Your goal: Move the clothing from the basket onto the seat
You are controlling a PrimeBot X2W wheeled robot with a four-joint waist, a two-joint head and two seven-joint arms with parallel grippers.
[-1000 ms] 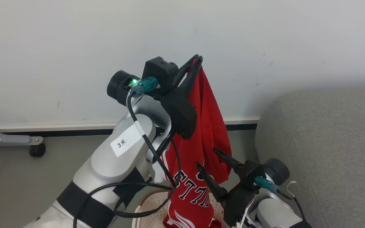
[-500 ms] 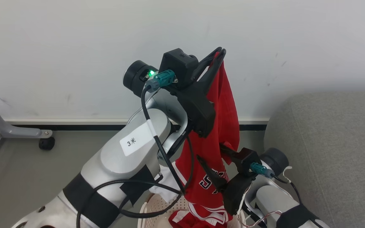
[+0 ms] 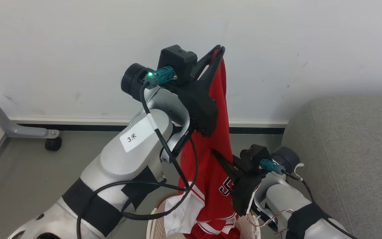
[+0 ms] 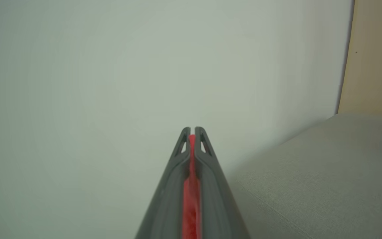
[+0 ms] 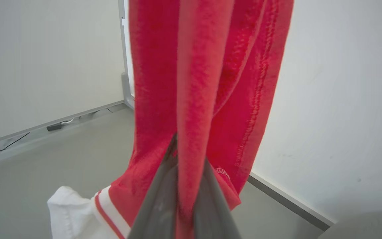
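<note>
Red thin fabric, the clothing [image 3: 211, 156], hangs in a long drape through the middle of the head view, from 12 o'clock down to 6 o'clock. The left gripper [image 3: 218, 50] is raised at the top of the drape, its two dark fingers pressed together on the upper edge of the cloth. The left wrist view shows a narrow red strip pinched between them against the white wall [image 4: 78, 83]. Lower, toward 5 o'clock from the centre, the right gripper [image 3: 222, 161] is clamped on a fold of the same garment, beside dark-and-white numerals printed on it. In the right wrist view the red fold runs up between its two grey fingers. The drape's lower end, with white bands, reaches into the basket [image 3: 155, 229] at 6 o'clock, whose cream perforated wall shows on either side of the cloth. A white piece of fabric [image 3: 182, 209] lies over the basket's left rim, touching the red cloth. Whether the red bunch in the basket is a second garment cannot be told. The seat [image 3: 350, 149], light grey upholstery with a rounded edge, takes up the 3 to 5 o'clock side, just beside the right arm and apart from the hanging cloth. At 9 o'clock a grey metal leg [image 3: 18, 131] on a black castor [image 3: 52, 144] stands on the grey floor [image 3: 28, 176] by the wall.
</note>
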